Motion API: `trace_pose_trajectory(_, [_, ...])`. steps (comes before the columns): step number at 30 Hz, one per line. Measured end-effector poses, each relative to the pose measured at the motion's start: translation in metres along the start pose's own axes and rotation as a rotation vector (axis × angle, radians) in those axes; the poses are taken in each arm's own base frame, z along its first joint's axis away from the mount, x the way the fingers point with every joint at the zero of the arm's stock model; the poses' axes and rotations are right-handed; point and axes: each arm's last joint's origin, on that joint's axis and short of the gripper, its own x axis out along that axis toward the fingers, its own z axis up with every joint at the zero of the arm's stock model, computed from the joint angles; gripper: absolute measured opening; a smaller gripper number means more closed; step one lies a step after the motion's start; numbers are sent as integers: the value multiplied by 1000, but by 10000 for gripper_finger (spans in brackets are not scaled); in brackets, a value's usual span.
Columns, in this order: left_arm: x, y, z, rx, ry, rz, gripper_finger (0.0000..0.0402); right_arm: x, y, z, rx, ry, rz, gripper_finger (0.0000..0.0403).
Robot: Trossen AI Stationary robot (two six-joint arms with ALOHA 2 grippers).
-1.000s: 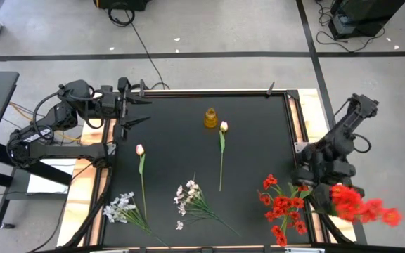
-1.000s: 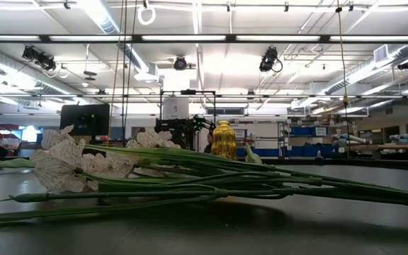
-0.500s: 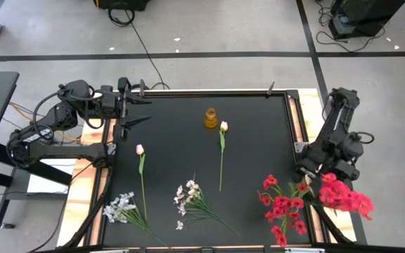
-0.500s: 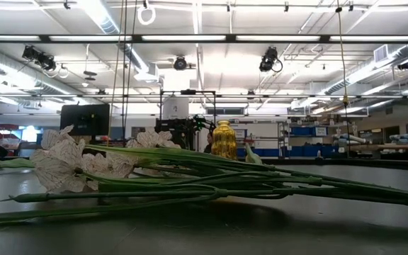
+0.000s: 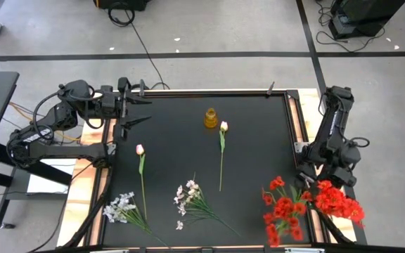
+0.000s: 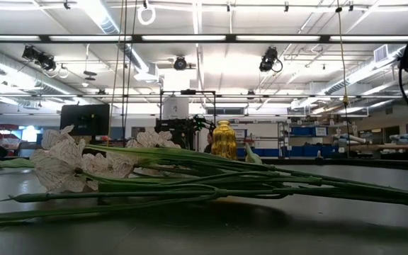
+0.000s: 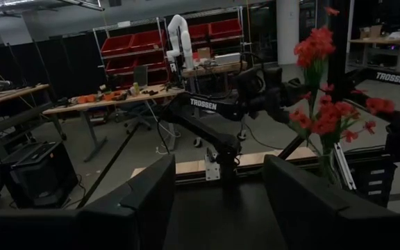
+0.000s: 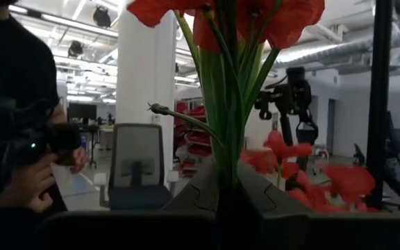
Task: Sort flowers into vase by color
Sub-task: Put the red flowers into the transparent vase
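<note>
Overhead, left to right. The left hand (image 5: 138, 107) waits at the far-left corner of the black counter (image 5: 252, 151), fingers spread and empty. At the near-left edge lies a white spray (image 5: 120, 208); a pink tulip (image 5: 140, 150) lies just beyond it, its stem running toward the near edge. A second white spray (image 5: 188, 196) lies near the centre of the near edge. A small yellow vase (image 5: 210, 117) stands upright toward the far edge, apart from every flower. Just right of it lies a second pink tulip (image 5: 223, 126), stem pointing to the near edge. At the near-right corner a red bunch (image 5: 282, 209) stands upright on the counter. Beside it, over the counter's right edge, the right hand (image 5: 313, 184) is closed on the green stems of a second red bunch (image 5: 337, 203), whose blossoms hang beyond the counter. In the right wrist view these stems (image 8: 229, 132) rise from between the closed fingers, with a person (image 8: 12, 104) standing in the room behind.
</note>
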Motion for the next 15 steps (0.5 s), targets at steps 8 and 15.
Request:
trace_pose_trajectory(8, [0, 0, 0, 0, 0, 0, 224, 0, -1, 3, -33, -28, -26, 22])
trace_pose_trajectory(15, [0, 0, 0, 0, -1, 0, 224, 0, -1, 3, -54, -23, -37, 21])
